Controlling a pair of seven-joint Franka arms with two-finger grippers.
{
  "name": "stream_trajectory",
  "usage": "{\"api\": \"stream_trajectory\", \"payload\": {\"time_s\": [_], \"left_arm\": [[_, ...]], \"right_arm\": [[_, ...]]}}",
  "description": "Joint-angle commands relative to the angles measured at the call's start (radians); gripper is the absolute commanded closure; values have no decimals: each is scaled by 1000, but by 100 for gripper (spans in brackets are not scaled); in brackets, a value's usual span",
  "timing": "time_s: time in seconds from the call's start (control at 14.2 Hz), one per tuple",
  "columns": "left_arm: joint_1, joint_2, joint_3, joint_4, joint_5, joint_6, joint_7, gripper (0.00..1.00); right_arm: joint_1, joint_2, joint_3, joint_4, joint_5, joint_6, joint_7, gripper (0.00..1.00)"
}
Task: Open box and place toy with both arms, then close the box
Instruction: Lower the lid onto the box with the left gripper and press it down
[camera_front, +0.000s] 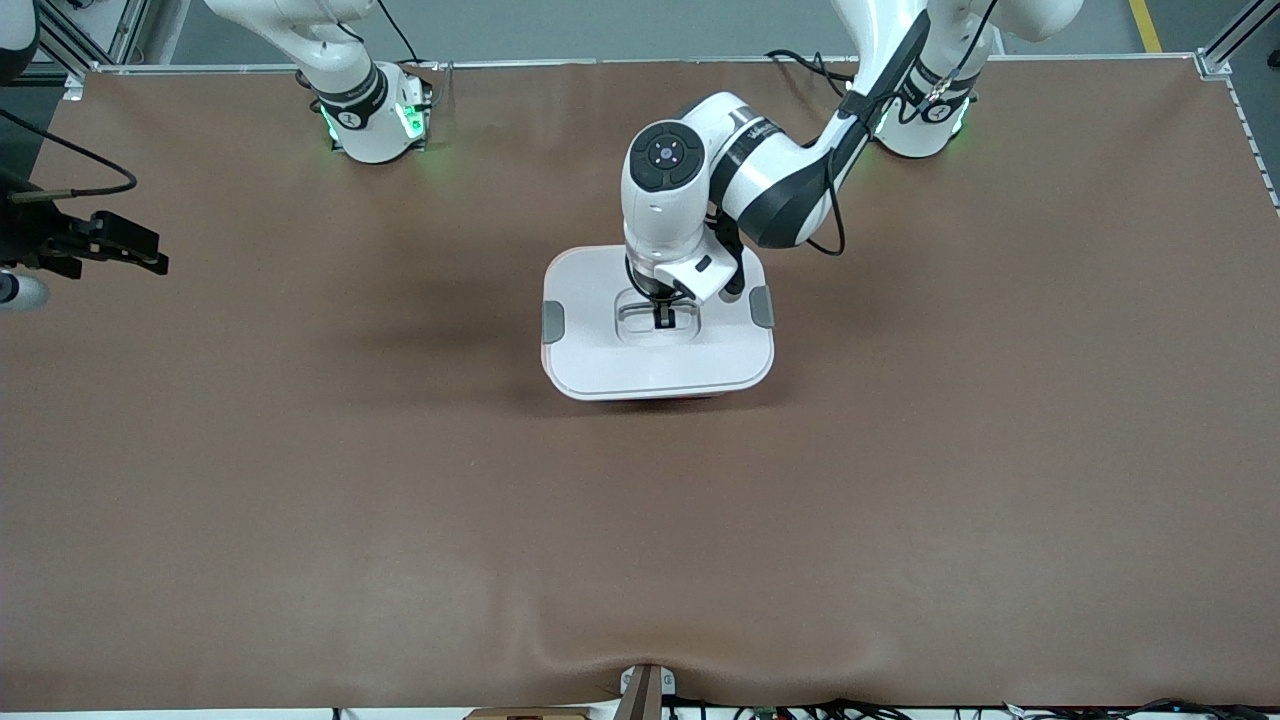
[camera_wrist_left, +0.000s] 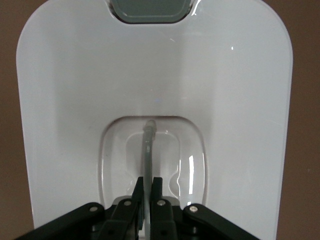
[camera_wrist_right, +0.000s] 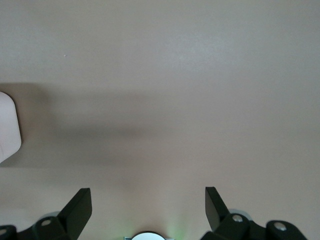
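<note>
The box stands in the middle of the table with its white lid on and a grey clip at each short side. My left gripper reaches down into the lid's recess and is shut on the thin grey handle, which stands up between its fingers. The lid fills the left wrist view. My right gripper waits open and empty over the table at the right arm's end. In the right wrist view its fingers stand wide apart. The pink toy is out of view.
The brown table mat has a small bulge at its edge nearest the front camera. A corner of the box shows at the edge of the right wrist view. Both arm bases stand along the table's edge farthest from the front camera.
</note>
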Motion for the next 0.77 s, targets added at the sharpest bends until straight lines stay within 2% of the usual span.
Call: {"api": "stream_trajectory", "payload": {"time_s": [0.0,0.35,0.7], "left_arm": [[-4,-21,1,-31,-6,29,-13,100],[-13,-15,-1,-50,-6,55,-13,100],[-19,-15,-1,-58,-6,67,-13,100]], "right_arm": [[-10,-20,14,-14,16,-9,15,0],[-10,-34,14,-13,21,13,93,0],[-20,-43,9,-14,27,13,84,0]]}}
